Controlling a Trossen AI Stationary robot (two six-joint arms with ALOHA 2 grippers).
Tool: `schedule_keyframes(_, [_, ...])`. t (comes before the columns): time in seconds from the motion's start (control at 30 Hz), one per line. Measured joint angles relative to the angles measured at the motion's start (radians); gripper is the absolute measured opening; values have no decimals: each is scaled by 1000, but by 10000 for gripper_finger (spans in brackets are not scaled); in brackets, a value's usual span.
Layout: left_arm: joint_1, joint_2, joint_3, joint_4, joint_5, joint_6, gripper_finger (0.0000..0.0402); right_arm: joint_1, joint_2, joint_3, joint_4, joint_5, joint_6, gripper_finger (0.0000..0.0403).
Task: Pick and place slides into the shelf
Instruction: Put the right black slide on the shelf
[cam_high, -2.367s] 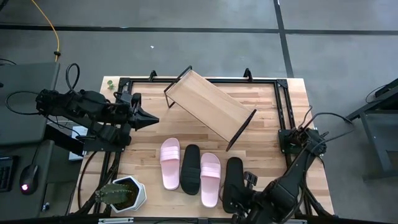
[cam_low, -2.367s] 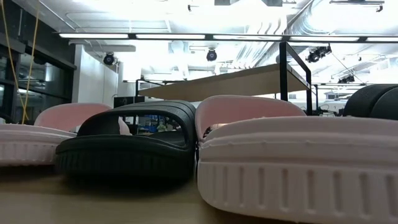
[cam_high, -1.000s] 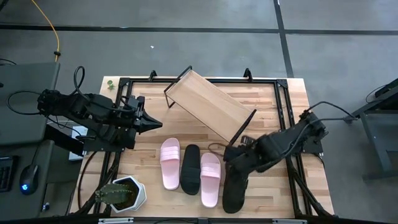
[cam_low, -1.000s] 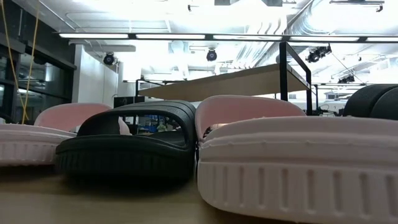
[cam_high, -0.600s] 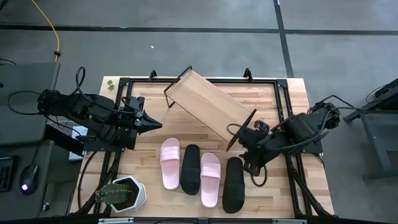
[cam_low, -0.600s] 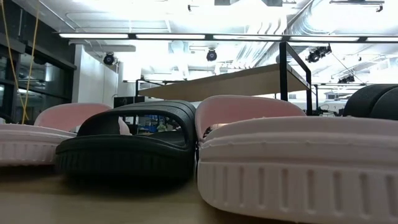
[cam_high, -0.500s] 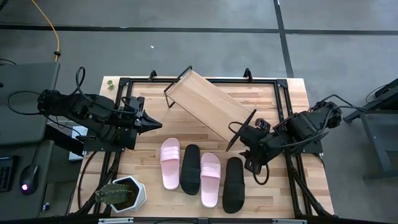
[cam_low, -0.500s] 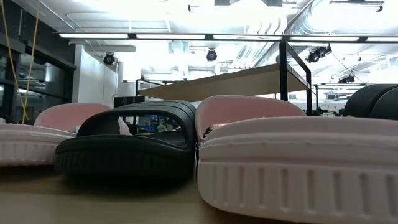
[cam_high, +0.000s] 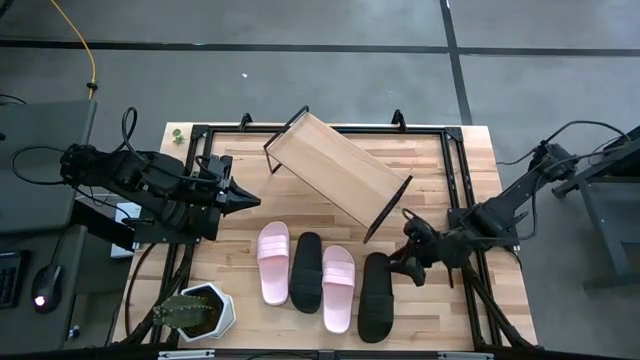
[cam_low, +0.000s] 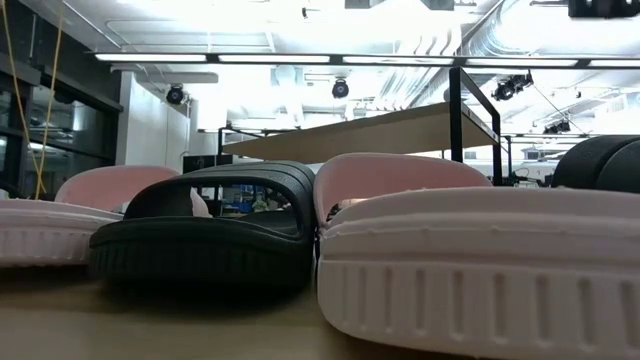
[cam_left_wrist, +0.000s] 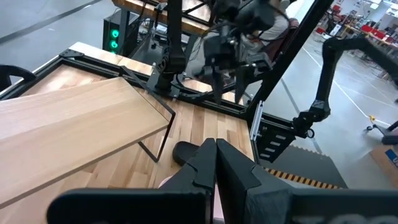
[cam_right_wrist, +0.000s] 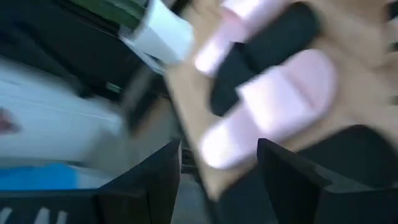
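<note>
Four slides lie side by side, soles down, on the table's near half: pink (cam_high: 273, 263), black (cam_high: 306, 272), pink (cam_high: 338, 288), black (cam_high: 375, 296). The low view shows them close up, the middle black one (cam_low: 210, 230) next to a pink one (cam_low: 480, 260). The shelf (cam_high: 335, 172), a slanted wooden board on a black wire frame, stands behind them. My right gripper (cam_high: 397, 267) is open just right of the right black slide's far end, with nothing between its fingers (cam_right_wrist: 217, 183). My left gripper (cam_high: 250, 200) waits shut over the table's left side.
A potted cactus in a white pot (cam_high: 195, 312) stands at the near left corner. A black metal frame (cam_high: 455, 170) runs along the table's far, left and right sides. Bare wood lies between the slides and the right rail.
My right arm has swung back toward the table's right edge. Its gripper has come off the right black slide's far end and now sits beside that end and has opened. The slides and the shelf have stayed where they were.
</note>
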Motion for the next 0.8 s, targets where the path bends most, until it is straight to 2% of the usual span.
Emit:
schedule_keyframes(0.17, [0, 0, 0, 0, 0, 0, 1, 1, -21, -239, 346, -7, 63, 202])
schedule_keyframes(0.33, [0, 0, 0, 0, 0, 0, 1, 1, -20, -374, 522, -17, 141, 202])
schedule_keyframes(0.6, [0, 0, 0, 1, -1, 0, 1, 1, -20, -406, 540, -72, 133, 201])
schedule_keyframes(0.8, [0, 0, 0, 0, -1, 0, 1, 1, -20, -406, 470, -114, 155, 201])
